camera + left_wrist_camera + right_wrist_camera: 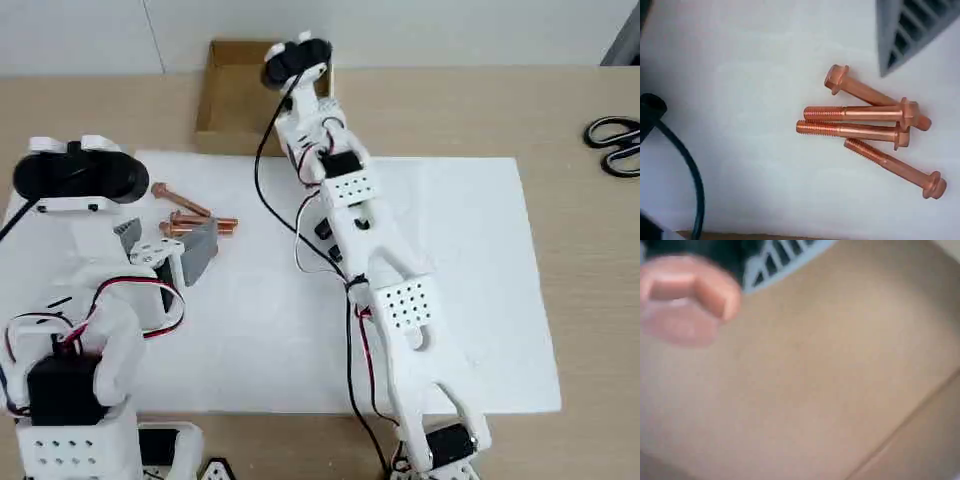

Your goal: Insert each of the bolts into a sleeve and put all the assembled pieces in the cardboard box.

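Left gripper (165, 238) stood spread above the white sheet (450, 280) near its left edge, one grey finger (910, 30) beside the four bolts (870, 125). These copper bolts lay clustered on the sheet towards its far left corner, two touching side by side. Right gripper (297, 62) hung over the cardboard box (225, 100) at the bench's far edge; it was closed on a copper bolt. This blurred copper-coloured bolt (685, 295) appeared against the box floor.

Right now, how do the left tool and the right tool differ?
The left tool hangs by four bolts on the white sheet; the right tool is over the cardboard box. The left tool is open and empty; the right tool holds a copper bolt. Both face down.
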